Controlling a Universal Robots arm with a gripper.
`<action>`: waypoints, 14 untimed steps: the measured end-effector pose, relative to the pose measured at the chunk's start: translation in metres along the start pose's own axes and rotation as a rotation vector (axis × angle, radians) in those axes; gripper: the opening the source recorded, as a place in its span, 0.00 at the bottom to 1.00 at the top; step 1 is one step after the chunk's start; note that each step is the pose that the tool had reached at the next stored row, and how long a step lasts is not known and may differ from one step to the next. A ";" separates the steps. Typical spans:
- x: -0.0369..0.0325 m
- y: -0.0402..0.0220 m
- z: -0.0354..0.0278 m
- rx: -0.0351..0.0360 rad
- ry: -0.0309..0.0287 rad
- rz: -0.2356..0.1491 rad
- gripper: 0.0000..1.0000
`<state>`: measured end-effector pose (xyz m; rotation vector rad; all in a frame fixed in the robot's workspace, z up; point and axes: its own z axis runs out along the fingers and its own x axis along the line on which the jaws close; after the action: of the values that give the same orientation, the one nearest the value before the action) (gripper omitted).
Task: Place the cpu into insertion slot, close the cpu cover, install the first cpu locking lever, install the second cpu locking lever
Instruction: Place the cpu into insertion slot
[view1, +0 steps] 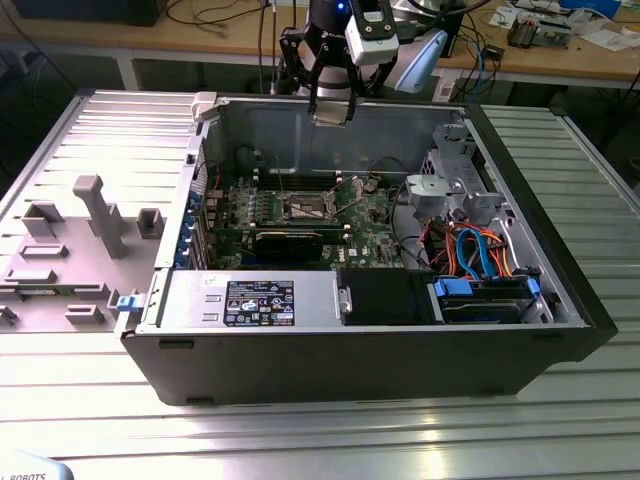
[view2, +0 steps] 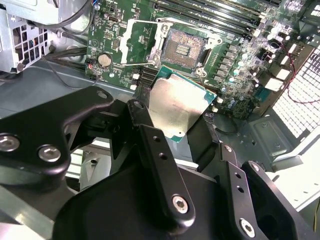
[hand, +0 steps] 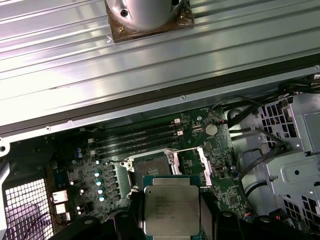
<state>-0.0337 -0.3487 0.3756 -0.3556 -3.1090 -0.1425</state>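
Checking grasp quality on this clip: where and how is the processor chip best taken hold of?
By two opposite side edges, coming from above its metal top. The chip is a thin flat square, so only its edges offer grip, and its underside should stay free to seat in the open socket. The gripper holds it that way, a finger on each side.

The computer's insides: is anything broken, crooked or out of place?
Nothing stands out. The chip is held in the jaws, not yet in the open socket, whose metal cover is flipped back. Nothing looks broken or spilled.
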 end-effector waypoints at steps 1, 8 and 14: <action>0.0000 0.0000 0.0000 -0.0001 -0.0003 0.003 0.54; 0.0002 -0.0001 0.0002 -0.0006 -0.0029 0.033 0.54; 0.0004 -0.0001 0.0002 -0.0008 -0.0040 0.045 0.54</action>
<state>-0.0341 -0.3487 0.3754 -0.4256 -3.1022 -0.1428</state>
